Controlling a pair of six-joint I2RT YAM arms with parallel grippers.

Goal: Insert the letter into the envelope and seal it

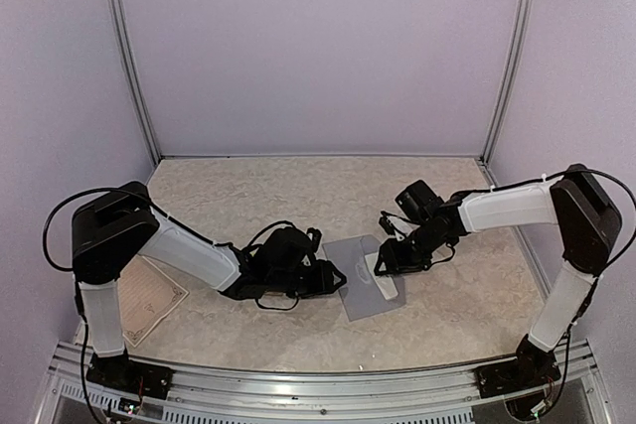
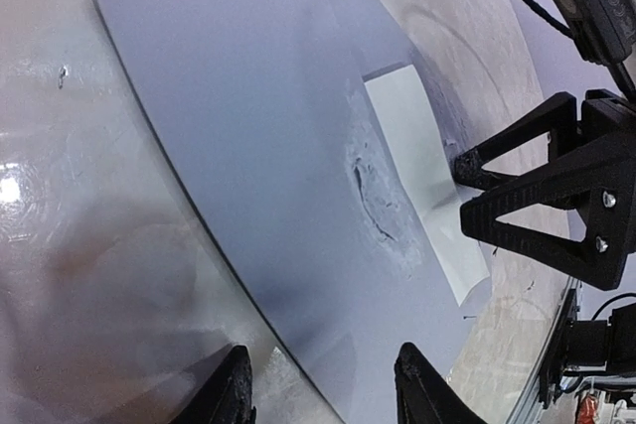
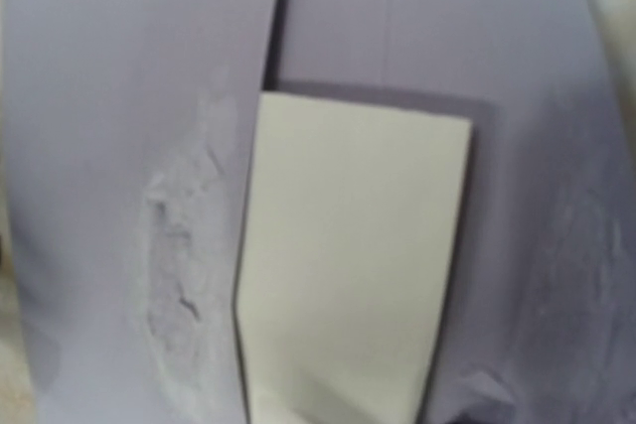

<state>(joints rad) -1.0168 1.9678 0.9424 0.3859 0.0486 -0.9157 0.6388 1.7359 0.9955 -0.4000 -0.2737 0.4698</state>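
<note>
Envelope (image 1: 358,300) flat on tabletop (image 1: 298,186), letter (image 1: 384,283) partly inside it. Parted left fingers (image 2: 231,394) straddle its edge; right fingers (image 2: 527,235), also parted, sit at the letter's edge.

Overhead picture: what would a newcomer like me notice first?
A grey-lavender envelope lies mid-table, its face scuffed, with a white letter at its right side. The left hand sits at its left edge, the right hand by the letter.

One envelope (image 1: 343,257), one letter (image 1: 385,283) — one tan sheet (image 1: 149,300).
</note>
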